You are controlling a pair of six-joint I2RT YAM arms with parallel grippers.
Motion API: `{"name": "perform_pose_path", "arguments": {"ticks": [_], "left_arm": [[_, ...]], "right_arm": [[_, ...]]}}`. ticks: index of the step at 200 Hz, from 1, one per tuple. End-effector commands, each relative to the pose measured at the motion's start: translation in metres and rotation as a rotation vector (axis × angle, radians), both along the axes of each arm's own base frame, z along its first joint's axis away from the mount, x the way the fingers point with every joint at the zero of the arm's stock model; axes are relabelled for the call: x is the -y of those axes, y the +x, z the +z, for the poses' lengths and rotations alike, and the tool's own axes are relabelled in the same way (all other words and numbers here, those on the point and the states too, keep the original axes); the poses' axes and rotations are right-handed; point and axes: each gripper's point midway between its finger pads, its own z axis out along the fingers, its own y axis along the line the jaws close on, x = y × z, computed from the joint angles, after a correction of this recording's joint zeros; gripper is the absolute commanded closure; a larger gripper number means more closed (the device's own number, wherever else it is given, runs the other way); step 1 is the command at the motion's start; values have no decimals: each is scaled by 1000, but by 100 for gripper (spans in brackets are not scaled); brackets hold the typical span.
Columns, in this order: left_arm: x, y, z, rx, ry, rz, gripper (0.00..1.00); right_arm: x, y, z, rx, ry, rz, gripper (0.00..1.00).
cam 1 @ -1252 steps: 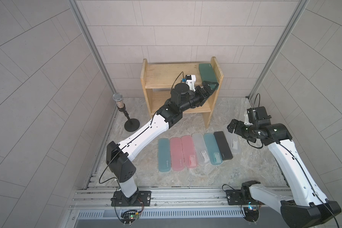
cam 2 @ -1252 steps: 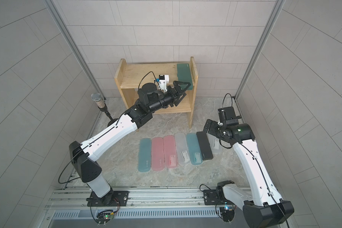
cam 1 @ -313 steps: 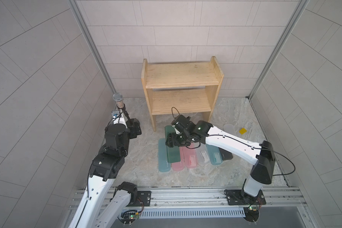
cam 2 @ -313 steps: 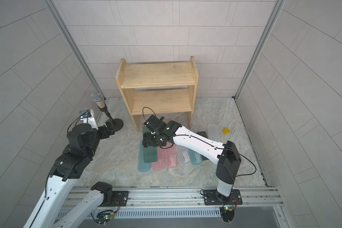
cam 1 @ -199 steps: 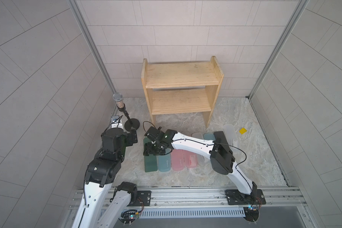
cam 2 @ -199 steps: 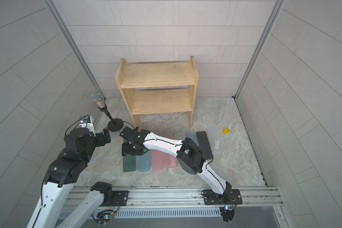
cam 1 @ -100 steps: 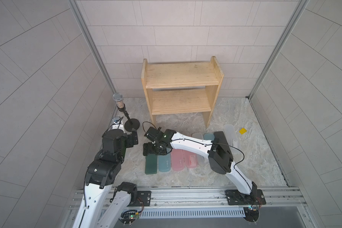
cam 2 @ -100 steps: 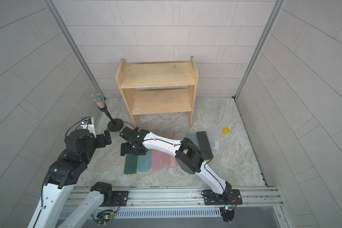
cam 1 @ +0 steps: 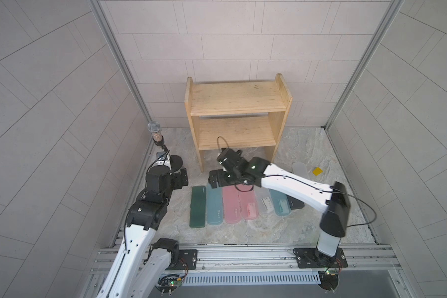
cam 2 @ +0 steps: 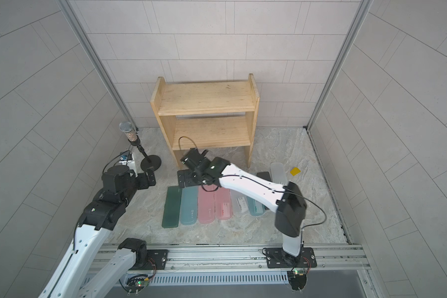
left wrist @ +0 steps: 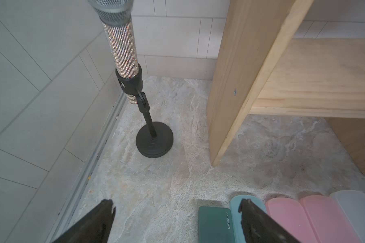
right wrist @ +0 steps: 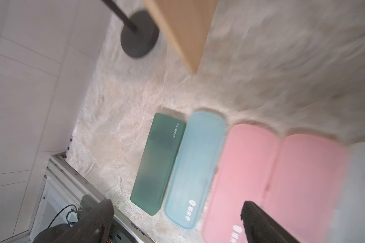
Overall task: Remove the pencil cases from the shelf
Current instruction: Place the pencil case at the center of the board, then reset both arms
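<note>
With right tool [cam 1: 219, 178] and left tool [cam 1: 180, 178] gaping empty, could clip green case [cam 1: 197, 206] or shelf [cam 1: 239, 98] leg if pulled back low.

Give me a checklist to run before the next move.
1. Shelf bare on both tiers: ok.
2. Eight cases on the floor, seven in a row, one clear case apart: ok.
3. Green case lying flat at the row's end: ok.
4. Right gripper open, empty: ok.
5. Left gripper open, beside the row: ok.
6. Right arm height over the row: cannot tell.
</note>
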Motion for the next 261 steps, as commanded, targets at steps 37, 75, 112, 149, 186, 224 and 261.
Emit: {"name": "perform_pose_path", "arguments": {"ticks": [37,75,112,149,186,224,261], "left_arm": [[-18,52,-36,162,-59,48,0],[-36,75,-71,130,-20,105,0],[-38,85,-97,205,-15,115,0],[-44,91,-106,213,31,133,0],[-37,97,-126,170,28,86,0],[-26,107,-148,184,30,16,0],[-30,101,-149,148,32,36,0]], "right_arm": [[253,41,-2,138,-234,-363,0],[342,68,-38,133,-338,-496,0],[374,101,-69,343,-360,-497,0],[384,119,-107,477,-357,-514,0],[395,115,-138,463,-364,-553,0],[390,97,-154,647,-314,-566,0],[393,93,-153,665,-321,-585,0]]}}
